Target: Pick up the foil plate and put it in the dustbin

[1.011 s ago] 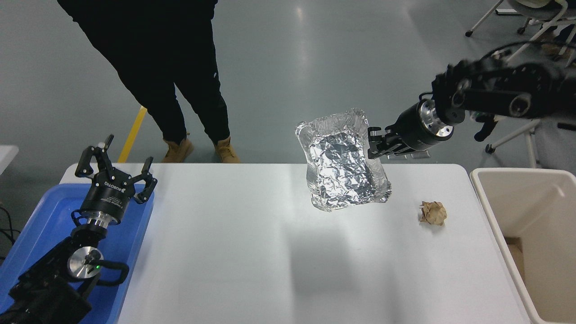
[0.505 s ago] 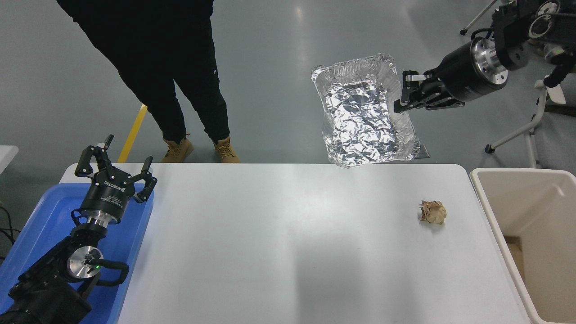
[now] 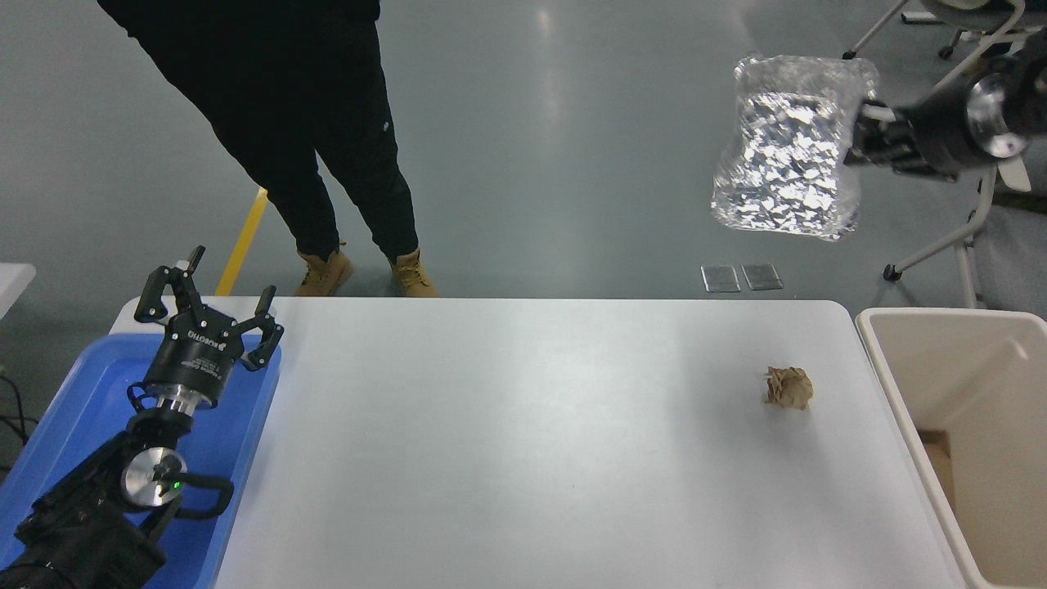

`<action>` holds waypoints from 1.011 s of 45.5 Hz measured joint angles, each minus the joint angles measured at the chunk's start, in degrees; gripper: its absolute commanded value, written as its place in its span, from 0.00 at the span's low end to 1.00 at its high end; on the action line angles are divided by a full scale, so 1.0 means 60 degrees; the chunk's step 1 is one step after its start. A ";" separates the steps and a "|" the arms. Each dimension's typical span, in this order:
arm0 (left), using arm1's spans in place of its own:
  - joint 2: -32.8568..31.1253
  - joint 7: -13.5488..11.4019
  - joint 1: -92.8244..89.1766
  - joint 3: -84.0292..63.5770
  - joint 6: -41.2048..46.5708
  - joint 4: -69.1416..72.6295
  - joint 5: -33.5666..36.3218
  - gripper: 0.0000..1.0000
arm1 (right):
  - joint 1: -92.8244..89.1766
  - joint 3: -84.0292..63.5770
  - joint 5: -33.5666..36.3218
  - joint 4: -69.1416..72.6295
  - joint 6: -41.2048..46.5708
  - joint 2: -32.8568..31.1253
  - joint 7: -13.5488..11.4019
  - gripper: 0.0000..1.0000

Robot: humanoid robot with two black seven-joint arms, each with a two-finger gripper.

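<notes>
Foil plate held high, beyond the desk's far right corner.

The right tool (image 3: 869,135) pinched the blurred foil plate (image 3: 787,147) by its right rim, fingers partly hidden; the dustbin (image 3: 900,384), cut off at the edge, lay well below. The left tool (image 3: 208,307) was spread, its lettering too small to read.

Paper ball (image 3: 788,388) on the table (image 3: 523,458) near its right edge, dustbin (image 3: 965,425) just beyond, tray (image 3: 74,409) at left
</notes>
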 measured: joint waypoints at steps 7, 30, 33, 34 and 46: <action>0.0003 0.0000 -0.0003 0.0000 0.0001 0.0002 0.0000 0.98 | -0.1511 0.0111 0.0749 -0.1408 -0.0653 0.0029 -0.0327 0.00; -0.0008 -0.0002 0.0000 0.0000 0.0001 0.0002 -0.0005 0.98 | -0.5630 0.2227 0.1549 -0.2619 -0.3803 -0.0016 -0.1835 0.00; -0.0008 -0.0009 0.0000 0.0000 0.0001 0.0002 -0.0005 0.98 | -0.6032 0.2416 0.1571 -0.2660 -0.4077 -0.0041 -0.1976 0.00; -0.0008 -0.0009 0.0000 0.0000 0.0001 0.0002 -0.0003 0.98 | -0.6131 0.2457 0.1578 -0.2660 -0.4132 -0.0043 -0.2004 0.00; -0.0009 -0.0010 -0.0005 0.0000 0.0001 0.0002 -0.0002 0.98 | -0.7073 0.2787 0.1639 -0.2708 -0.4609 -0.0034 -0.2227 0.00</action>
